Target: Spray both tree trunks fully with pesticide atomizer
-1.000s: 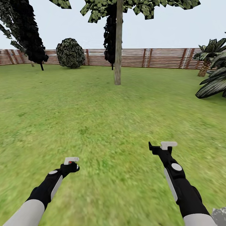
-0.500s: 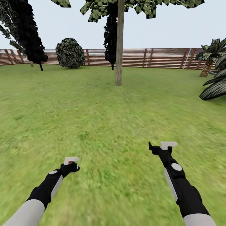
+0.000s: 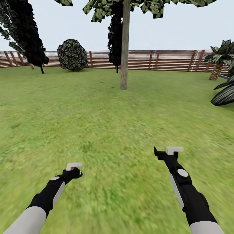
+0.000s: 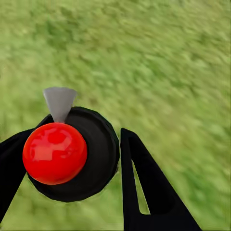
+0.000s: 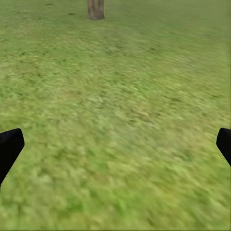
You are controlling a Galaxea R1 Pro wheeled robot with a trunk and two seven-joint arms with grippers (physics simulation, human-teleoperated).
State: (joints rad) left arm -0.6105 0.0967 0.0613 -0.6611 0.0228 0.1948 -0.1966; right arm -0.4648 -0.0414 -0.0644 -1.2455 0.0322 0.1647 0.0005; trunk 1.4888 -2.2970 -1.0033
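Note:
The pesticide atomizer point(image 4: 96, 144), a round black body with a glossy red ball on top and a grey nozzle, sits between the black fingers of my left gripper point(image 4: 72, 175), which is shut on it low over the grass lawn point(image 3: 107, 130). My right gripper point(image 3: 165, 152) hovers open over the lawn, its fingertips point(image 5: 9, 147) far apart with nothing between them. A tall tree with a straight pale trunk point(image 3: 124, 55) stands ahead, well beyond both arms. Its base point(image 5: 96, 8) also shows in the right wrist view.
A brown slatted fence point(image 3: 169, 60) bounds the lawn at the back. A dark-foliaged tree point(image 3: 27, 35) and a round bush point(image 3: 72, 54) stand at the far left. A small palm point(image 3: 219, 61) and a striped broad-leaved bush point(image 3: 224, 96) are at the right.
The whole view has shifted a little: the trunk and the right-hand plants sit slightly further right. Both arms hold the same pose.

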